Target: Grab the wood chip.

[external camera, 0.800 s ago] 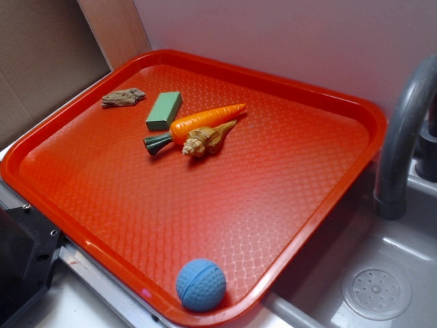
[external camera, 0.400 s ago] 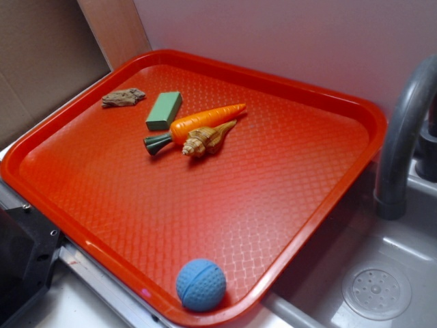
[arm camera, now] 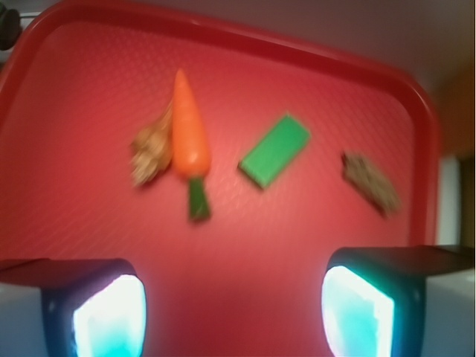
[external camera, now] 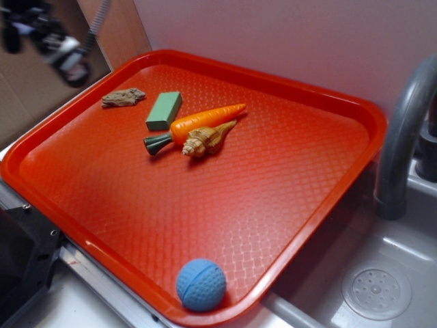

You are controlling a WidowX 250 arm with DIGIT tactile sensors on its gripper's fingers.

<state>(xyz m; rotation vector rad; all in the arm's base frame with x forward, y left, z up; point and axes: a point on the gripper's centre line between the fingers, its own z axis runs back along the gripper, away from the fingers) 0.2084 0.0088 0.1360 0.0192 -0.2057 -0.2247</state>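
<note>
The wood chip (external camera: 123, 98), a small jagged grey-brown piece, lies near the far left corner of the red tray (external camera: 321, 96), just left of the green block (external camera: 164, 111). In the wrist view the wood chip (arm camera: 370, 182) is blurred at the right, beside the green block (arm camera: 274, 150). My gripper (external camera: 48, 37) is a blurred shape at the top left of the exterior view, high above and left of the chip. From the wrist, the gripper (arm camera: 233, 311) is open, its fingers (arm camera: 110, 316) wide apart with only bare tray between them.
An orange carrot (external camera: 198, 123) and a tan seashell (external camera: 207, 139) lie right of the green block. A blue ball (external camera: 201, 285) rests at the tray's near edge. A grey faucet (external camera: 403, 130) and sink drain (external camera: 376, 292) are at the right. Brown cardboard (external camera: 41, 82) stands at the left.
My gripper has come into the exterior view at the top left; earlier it was out of sight. The objects on the tray have not moved.
</note>
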